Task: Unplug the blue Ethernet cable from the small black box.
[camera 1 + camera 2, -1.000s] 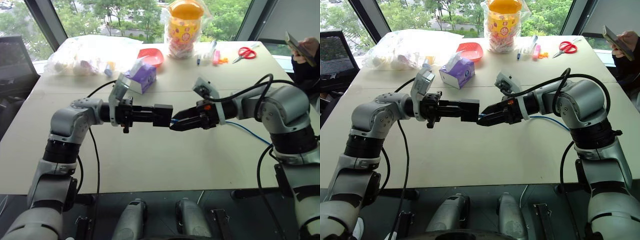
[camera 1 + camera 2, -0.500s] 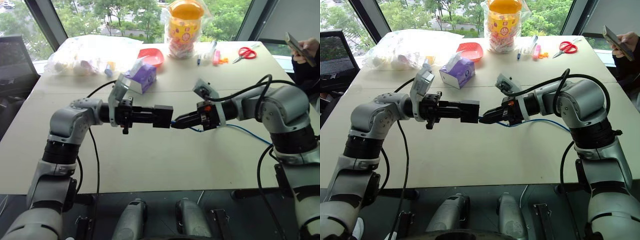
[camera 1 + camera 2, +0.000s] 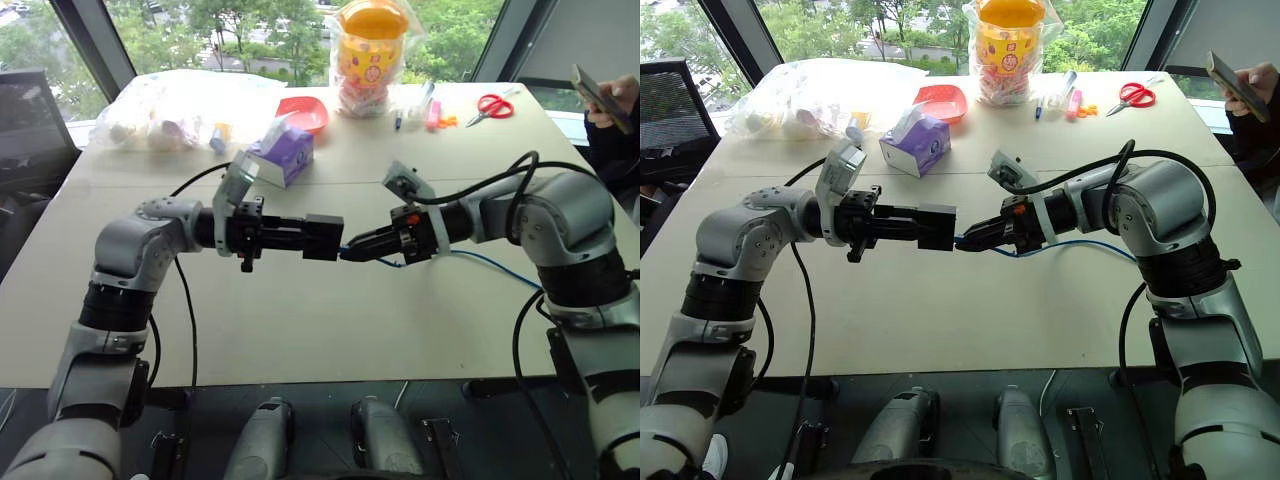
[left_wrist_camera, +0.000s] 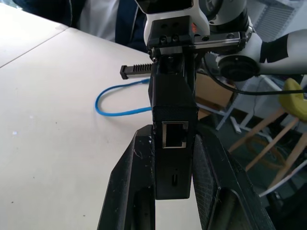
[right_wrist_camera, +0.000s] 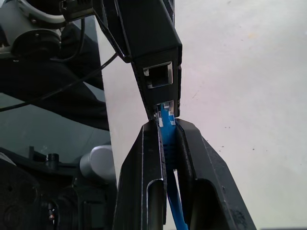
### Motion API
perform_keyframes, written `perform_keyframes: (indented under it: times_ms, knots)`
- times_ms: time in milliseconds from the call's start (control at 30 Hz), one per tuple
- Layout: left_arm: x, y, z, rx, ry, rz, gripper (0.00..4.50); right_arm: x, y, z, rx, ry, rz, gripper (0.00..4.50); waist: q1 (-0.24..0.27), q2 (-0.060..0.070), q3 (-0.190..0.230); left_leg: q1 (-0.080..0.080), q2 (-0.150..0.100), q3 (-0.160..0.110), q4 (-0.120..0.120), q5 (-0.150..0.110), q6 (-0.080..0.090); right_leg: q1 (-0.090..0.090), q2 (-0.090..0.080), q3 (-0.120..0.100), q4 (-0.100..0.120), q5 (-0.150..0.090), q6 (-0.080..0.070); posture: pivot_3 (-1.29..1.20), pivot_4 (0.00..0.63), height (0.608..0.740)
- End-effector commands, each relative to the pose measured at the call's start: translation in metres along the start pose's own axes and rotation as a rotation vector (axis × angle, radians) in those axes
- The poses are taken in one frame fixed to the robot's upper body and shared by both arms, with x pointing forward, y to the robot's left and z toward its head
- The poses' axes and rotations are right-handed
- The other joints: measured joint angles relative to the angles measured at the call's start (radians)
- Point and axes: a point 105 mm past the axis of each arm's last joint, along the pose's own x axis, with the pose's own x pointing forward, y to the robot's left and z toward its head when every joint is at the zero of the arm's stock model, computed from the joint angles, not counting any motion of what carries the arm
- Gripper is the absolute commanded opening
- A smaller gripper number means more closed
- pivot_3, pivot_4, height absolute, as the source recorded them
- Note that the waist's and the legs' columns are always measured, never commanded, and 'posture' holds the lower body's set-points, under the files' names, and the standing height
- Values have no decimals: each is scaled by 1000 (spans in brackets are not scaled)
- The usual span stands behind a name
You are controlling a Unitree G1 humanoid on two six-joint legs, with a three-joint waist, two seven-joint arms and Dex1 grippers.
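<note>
Two arms meet above the middle of the beige tabletop (image 3: 300, 330): the left gripper (image 3: 300, 237) points level toward the right with its jaws clamped on the small black box (image 3: 322, 237), and the right gripper (image 3: 352, 249) tilts slightly down toward it, its jaws closed on the blue Ethernet cable (image 5: 167, 135) just behind the plug, which sits in the box's port. The cable runs back in a loop across the tabletop. Far behind lie a purple tissue box (image 3: 283, 152), a red dish (image 3: 303, 112), scissors (image 3: 489, 105) and a person's hand (image 3: 612, 100) with a phone, cut off at the edge.
</note>
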Motion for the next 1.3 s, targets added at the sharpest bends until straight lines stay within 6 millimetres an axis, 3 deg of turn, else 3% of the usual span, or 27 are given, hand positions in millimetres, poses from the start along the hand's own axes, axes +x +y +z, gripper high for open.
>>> perform_keyframes:
  times_ms: [33, 267, 400, 533, 633, 700, 767, 867, 967, 1100, 1300]
  knots:
    - [-4, -7, 2, 2, 11, -33, 454, -16, -5, 0, -23, -7, -46, 47, 2, 0, 0, 0, 0, 0, 0, 0, 0, 0, 0, 0, 0, 0, 0, 0, 150, 740]
    - [-10, -5, 2, 6, 23, -16, 454, -25, -15, -15, -31, 32, -98, 47, 0, 0, 0, 0, 0, 0, 0, 0, 0, 0, 0, 0, 0, 0, 0, 0, 150, 740]
    - [-10, 8, 2, 38, 7, 63, 454, -24, -56, -21, -86, 8, -347, 47, -2, 0, 0, 0, 0, 1, 0, 0, 0, 0, 0, 0, 0, 0, 0, 0, 150, 740]
    - [-2, 26, -6, 100, -17, 178, 454, -30, -115, -25, -53, -100, -712, 47, 1, 0, 0, 0, 0, 1, 2, 0, 0, 0, 0, 1, 0, 0, 0, 0, 150, 740]
    - [12, 37, -19, 207, -4, 262, 454, -37, -137, -32, -20, -153, -882, 47, 5, 0, 0, -1, 0, 1, 2, 0, 0, 0, -1, 1, 0, 0, 0, 0, 150, 740]
    - [23, 49, -43, 318, 67, 340, 454, -43, -148, -41, 54, -199, -987, 880, 10, 0, 0, -2, -1, 1, 2, 0, 0, -1, -2, 1, 0, 1, 1, 0, 150, 740]
    - [31, 56, -53, 364, 60, 379, 454, -45, -149, -42, 86, -243, -1015, 1676, 12, 0, 0, -2, -2, 2, 2, 0, 0, -1, -2, 2, 0, 1, 1, 0, 150, 740]
    - [36, 67, -52, 381, -9, 448, 454, -51, -144, -38, 106, -290, -1047, 3222, 12, 0, 0, -2, -2, 2, 2, 0, 1, -1, -2, 2, -1, 1, 1, 0, 150, 740]
    - [41, 83, -55, 419, -44, 544, 454, -61, -131, -31, 127, -344, -1050, 4473, 9, 0, 0, -2, -2, 2, 2, -1, 1, -2, -2, 2, 1, 1, 2, 0, 150, 740]
    - [45, 97, -57, 417, -90, 631, 454, -70, -110, -27, 157, -394, -1015, 4473, 6, 0, 0, -2, -2, 2, 3, -1, 2, -1, -1, 2, 1, 2, 2, 0, 150, 740]
    - [43, 104, -78, 349, -90, 674, 454, -71, -85, -38, 172, -391, -1001, 4473, 2, 1, 0, -2, -2, 3, 4, -2, 3, 0, -1, 1, 1, 2, 3, 0, 150, 740]
